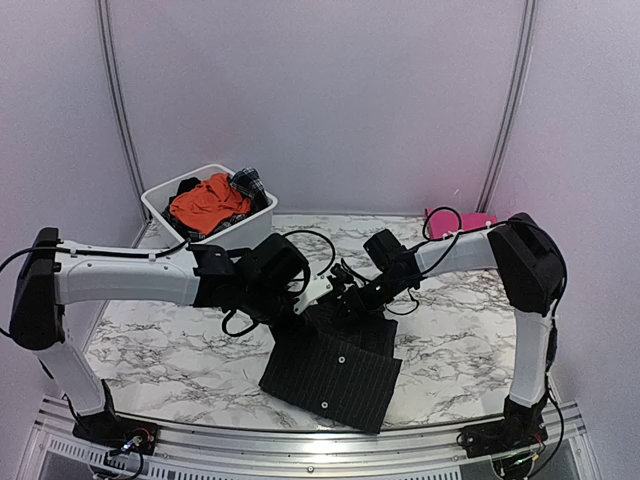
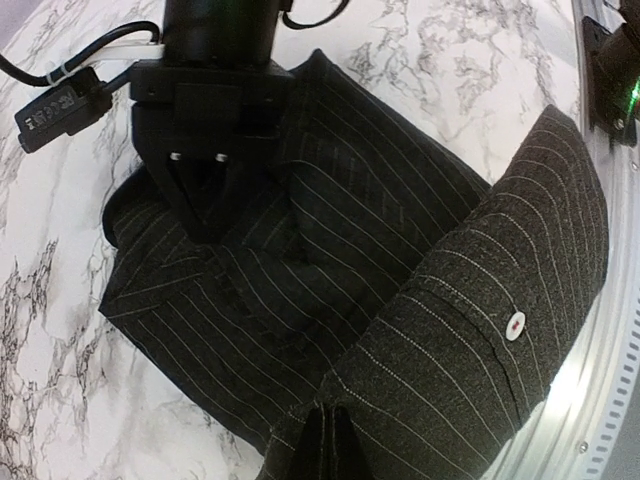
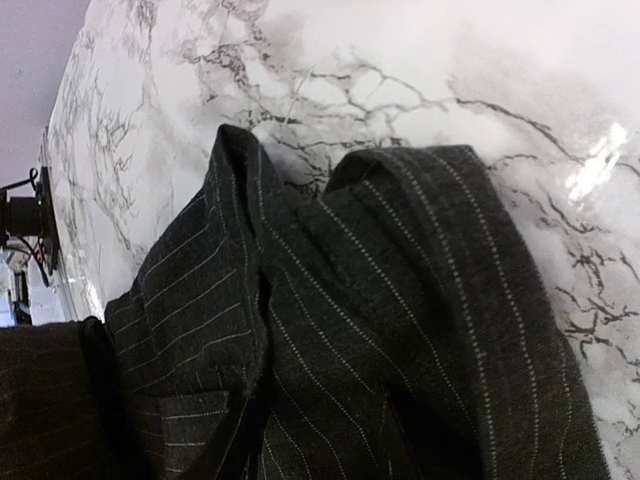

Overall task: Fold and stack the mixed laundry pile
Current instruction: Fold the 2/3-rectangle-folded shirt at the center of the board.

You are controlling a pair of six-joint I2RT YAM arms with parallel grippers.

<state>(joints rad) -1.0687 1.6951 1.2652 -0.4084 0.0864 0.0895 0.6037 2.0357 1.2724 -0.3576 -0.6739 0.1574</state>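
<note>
Top external shows the folding step in hand: the black pinstriped shirt (image 1: 335, 365) lies part-folded on the marble surface (image 1: 160, 350), near its front edge. Both arms bend inward, wrists low over the shirt; the jaws of the left arm (image 1: 130, 275) are closed on a fold of it, while those of the right arm (image 1: 470, 250) cannot be read. The next move probably calls for carrying that pinched fold across and laying it flat.

white tub (image 1: 257, 226): far-left corner | marble table (image 1: 460, 350) | metal rail (image 1: 300, 447): near edge
</note>
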